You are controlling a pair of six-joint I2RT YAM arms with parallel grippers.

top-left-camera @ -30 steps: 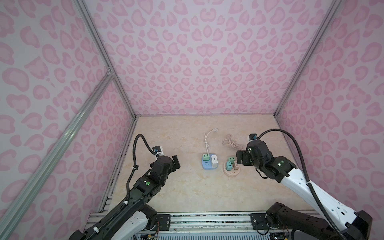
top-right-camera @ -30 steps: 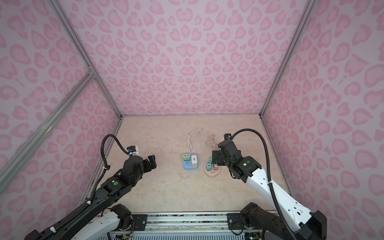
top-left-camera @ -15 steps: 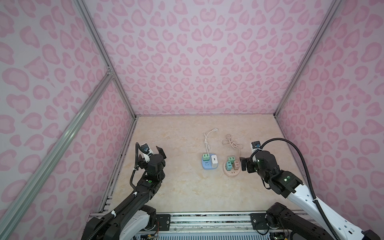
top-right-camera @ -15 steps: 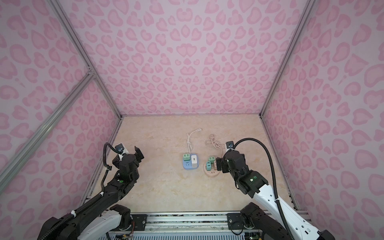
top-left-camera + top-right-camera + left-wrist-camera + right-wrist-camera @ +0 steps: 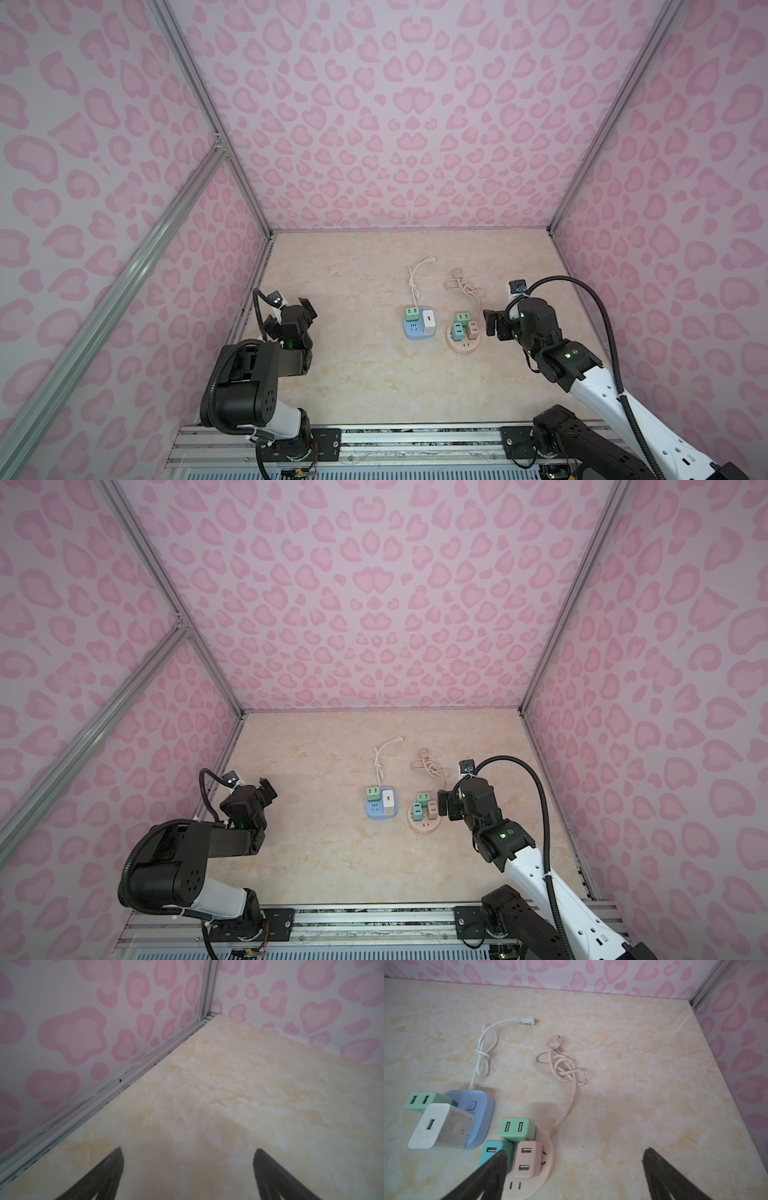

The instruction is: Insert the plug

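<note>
A round pink socket base (image 5: 465, 347) (image 5: 529, 1187) holds a green plug (image 5: 517, 1128), a teal plug (image 5: 491, 1152) and a pink plug (image 5: 473, 329) (image 5: 527, 1159), all standing upright in it. Beside it, a blue socket block (image 5: 413, 331) (image 5: 477, 1105) carries a green plug (image 5: 411, 313) and a white plug (image 5: 429, 322) (image 5: 440, 1126). My right gripper (image 5: 492, 326) (image 5: 574, 1151) hangs open just right of the round base, empty. My left gripper (image 5: 305, 309) (image 5: 188, 1153) is open and empty over bare floor near the left wall.
The blue block's white cord (image 5: 483, 1053) ends in a loose two-pin plug (image 5: 527, 1020). A knotted pink cord (image 5: 562, 1068) lies behind the round base. Pink patterned walls (image 5: 395, 124) close in three sides, with a metal rail (image 5: 124, 1082) along the left wall.
The left arm has folded back, carrying its gripper leftward to the wall. The right arm has drawn back a little from the round base. Both grippers stayed open.
</note>
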